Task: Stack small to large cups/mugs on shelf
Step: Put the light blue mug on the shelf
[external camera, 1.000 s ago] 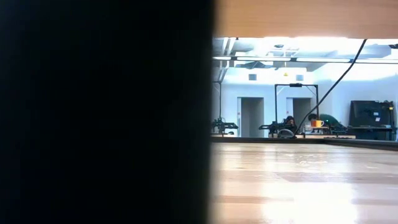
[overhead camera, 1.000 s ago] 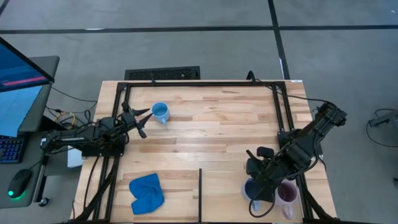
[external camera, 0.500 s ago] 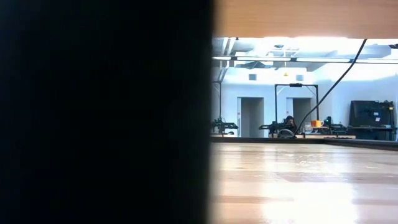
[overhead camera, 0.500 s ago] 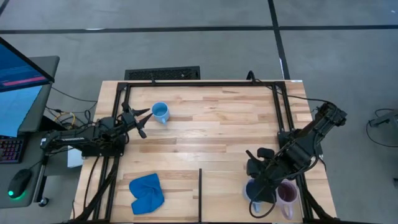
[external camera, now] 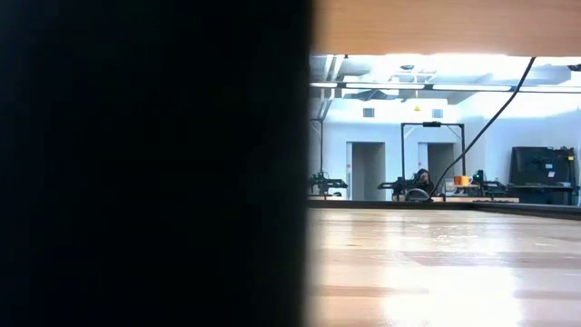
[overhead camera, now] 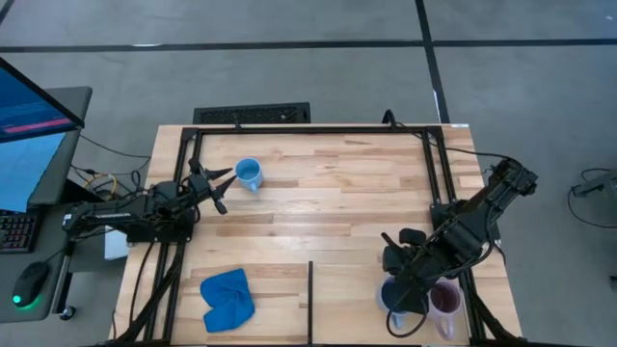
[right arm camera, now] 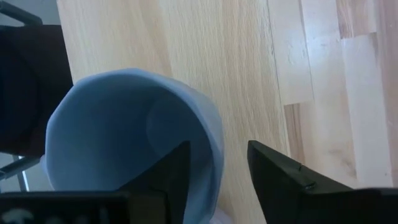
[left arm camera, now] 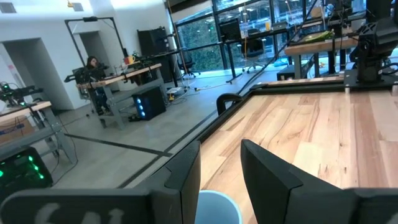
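Low view: a dark mass [external camera: 154, 163] blocks the whole left half. High view: right gripper [overhead camera: 403, 289] overlaps the grey-blue mug [overhead camera: 390, 295], hiding much of its rim. Left wrist view: sky-blue mug [left arm camera: 217, 207] cut off at frame edge; distant seated person [left arm camera: 94, 65] too small to detail.

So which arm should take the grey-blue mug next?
Right. Its claw sits over the grey-blue mug, one finger apparently inside the rim. The left claw is far across, beside the sky-blue mug.
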Tool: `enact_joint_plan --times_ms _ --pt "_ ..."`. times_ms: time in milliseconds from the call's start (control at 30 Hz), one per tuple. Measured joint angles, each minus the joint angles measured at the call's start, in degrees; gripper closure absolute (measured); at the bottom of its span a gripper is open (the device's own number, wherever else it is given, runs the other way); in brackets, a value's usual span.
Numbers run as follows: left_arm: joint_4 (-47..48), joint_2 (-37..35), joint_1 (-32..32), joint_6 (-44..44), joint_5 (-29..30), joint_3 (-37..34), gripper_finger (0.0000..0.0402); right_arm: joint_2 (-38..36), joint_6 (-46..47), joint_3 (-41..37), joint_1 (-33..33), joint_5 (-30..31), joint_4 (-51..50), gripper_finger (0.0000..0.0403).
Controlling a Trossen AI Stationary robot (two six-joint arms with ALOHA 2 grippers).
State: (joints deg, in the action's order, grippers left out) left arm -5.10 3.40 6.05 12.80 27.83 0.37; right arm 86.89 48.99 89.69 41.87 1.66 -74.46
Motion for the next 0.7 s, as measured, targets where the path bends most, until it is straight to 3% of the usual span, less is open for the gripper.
enact_joint_plan --times_ms 433,700 --pt "0.0 0.0 0.0 -0.04 0.0 0.0 0.0294 -0.02 -2.79 5.44 -0.81 0.84 -2.26 0.0215" --pt "0.0 0.0 -0.01 0.0 0.0 0.0 0.0294 -0.07 -5.14 13.07 -3.78 3.11 -13.14 0.0211"
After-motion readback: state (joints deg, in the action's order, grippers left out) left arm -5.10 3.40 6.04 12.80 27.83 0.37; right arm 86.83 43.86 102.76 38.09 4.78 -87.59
